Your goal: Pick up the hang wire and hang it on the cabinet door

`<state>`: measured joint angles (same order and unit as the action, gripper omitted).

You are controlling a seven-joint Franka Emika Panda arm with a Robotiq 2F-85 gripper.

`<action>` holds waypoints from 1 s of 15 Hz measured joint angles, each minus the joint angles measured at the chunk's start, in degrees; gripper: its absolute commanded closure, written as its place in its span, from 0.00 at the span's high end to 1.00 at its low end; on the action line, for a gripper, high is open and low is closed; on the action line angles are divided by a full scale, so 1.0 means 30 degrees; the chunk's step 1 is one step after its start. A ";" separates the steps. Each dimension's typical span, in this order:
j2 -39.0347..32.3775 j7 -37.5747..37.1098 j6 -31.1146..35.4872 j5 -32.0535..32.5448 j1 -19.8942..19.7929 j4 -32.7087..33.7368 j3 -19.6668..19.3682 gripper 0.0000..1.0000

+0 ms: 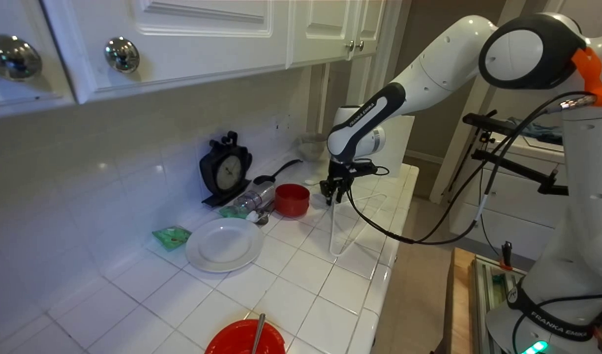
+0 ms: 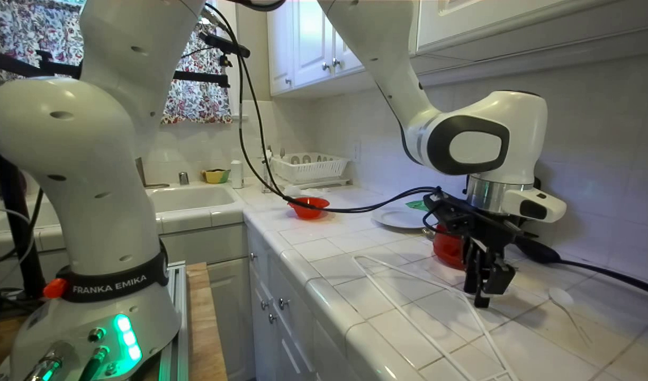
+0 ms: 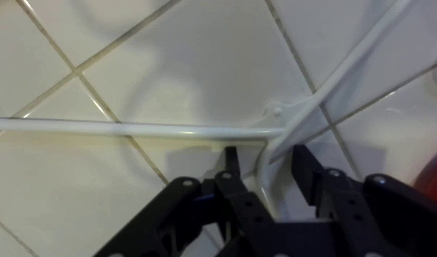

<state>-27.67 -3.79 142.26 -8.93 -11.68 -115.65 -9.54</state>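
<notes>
In an exterior view, the red container [image 1: 292,200] is obstructing the pincer [image 1: 334,199] at 9 o'clock; bare tabletop [image 1: 291,268] is leaving clearance toward 7 o'clock, between plate [image 1: 225,245] and hanger [image 1: 332,230].

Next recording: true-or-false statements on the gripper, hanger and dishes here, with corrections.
1. The gripper is open, the white hanger between its jaws in the wrist view. True.
2. The hanger hangs on a cabinet door. False: it lies on the tiled counter.
3. A green packet lies beside the white plate. True.
4. A utensil rests in the red bowl. True.
5. The bowl sits on the plate. False: it stands apart, on the counter.
</notes>
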 measured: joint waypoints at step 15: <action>0.3100 0.1838 0.1056 -0.0359 -0.0928 -0.2516 -0.0109 0.06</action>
<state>-18.37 1.72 145.42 -10.01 -14.46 -123.20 -9.86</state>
